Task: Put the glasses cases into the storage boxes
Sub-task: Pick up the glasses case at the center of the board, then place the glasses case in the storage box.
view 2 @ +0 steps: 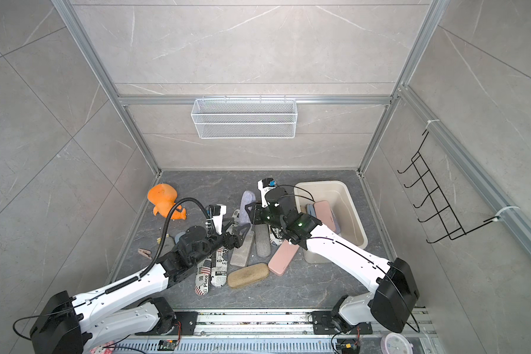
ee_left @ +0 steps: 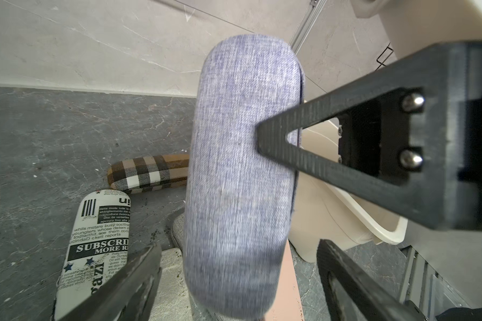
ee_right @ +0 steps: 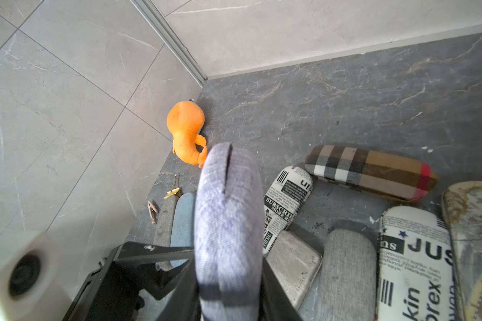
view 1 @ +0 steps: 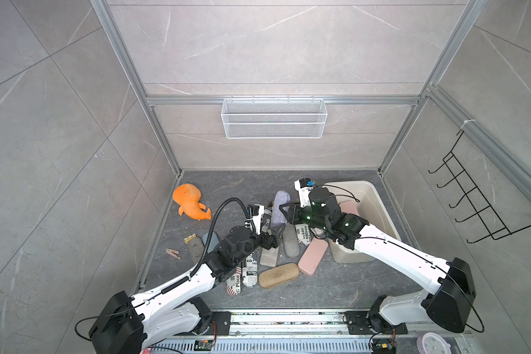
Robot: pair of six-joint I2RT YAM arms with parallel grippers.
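Cream-beige plastic makes up the one storage tub, which stands on the right of the dark stone floor, close to the right wall frame. Inside it I can make out a pink case lying flat with a bluish case beside it. The right arm hangs over that end, so there may be more I cannot see. A white wire mesh basket hangs on the back wall, well above the floor.

The lilac case is up off the floor, just left of the tub and between the two arms. The right gripper pinches it across its width, fingers pressed into the fabric. The left gripper has its fingers spread wide on either side of the same case, not touching it.

On the floor I count:
- four newspaper-print cases
- two grey fabric cases
- one pale blue case
- one silvery-grey case
- one tan case
- a second pink case, just beside the tub's near corner
- one plaid case
- one map-print case

Near the left wall lie one orange plush toy, one wooden clothespin and one yellow clip.

The pile is packed tight between the arms. Open floor stretches from it to the back wall.
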